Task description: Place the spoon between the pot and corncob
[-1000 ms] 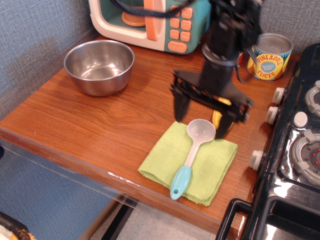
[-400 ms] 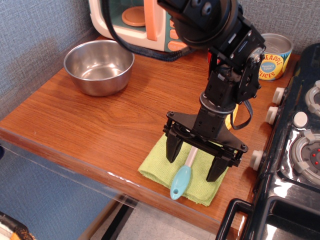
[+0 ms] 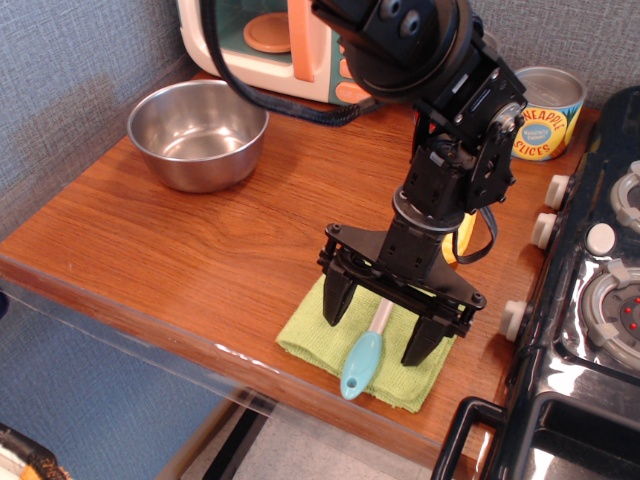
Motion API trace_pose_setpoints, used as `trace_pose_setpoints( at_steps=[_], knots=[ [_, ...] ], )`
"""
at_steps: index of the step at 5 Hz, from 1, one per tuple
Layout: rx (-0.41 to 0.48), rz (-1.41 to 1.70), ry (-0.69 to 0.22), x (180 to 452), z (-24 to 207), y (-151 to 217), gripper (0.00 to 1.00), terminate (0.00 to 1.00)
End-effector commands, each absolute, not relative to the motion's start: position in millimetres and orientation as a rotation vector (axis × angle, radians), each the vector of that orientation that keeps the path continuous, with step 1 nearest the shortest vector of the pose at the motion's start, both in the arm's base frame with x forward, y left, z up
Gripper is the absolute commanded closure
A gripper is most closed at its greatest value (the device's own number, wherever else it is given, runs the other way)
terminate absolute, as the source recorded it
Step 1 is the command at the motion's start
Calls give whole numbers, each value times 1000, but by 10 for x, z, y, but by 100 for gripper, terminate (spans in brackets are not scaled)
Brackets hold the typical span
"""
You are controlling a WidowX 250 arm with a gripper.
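A wooden tabletop (image 3: 200,250) fills most of the view, with a green cloth (image 3: 400,375) lying flat near its front edge. At the back stands a toy microwave (image 3: 280,40) in teal and cream with orange buttons, and further right a tin can (image 3: 545,115) with a yellow pineapple-slices label sits near the back right corner. A black toy stove (image 3: 590,330) with grey knobs and burners stands against the right side of the tabletop, and a grey textured wall (image 3: 70,90) runs behind and to the left.
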State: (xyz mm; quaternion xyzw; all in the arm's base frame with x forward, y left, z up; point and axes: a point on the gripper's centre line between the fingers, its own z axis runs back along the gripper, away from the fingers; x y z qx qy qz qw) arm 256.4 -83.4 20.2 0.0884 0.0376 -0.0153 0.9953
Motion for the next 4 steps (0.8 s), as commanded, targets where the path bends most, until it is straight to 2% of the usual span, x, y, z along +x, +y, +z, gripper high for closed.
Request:
trace_pose_setpoints(
  at_steps=[1,4],
  knots=[
    [172,-8,64,2572,243,-735,100,0],
    [178,-21,93,2611,181,-741,100,0]
  ],
)
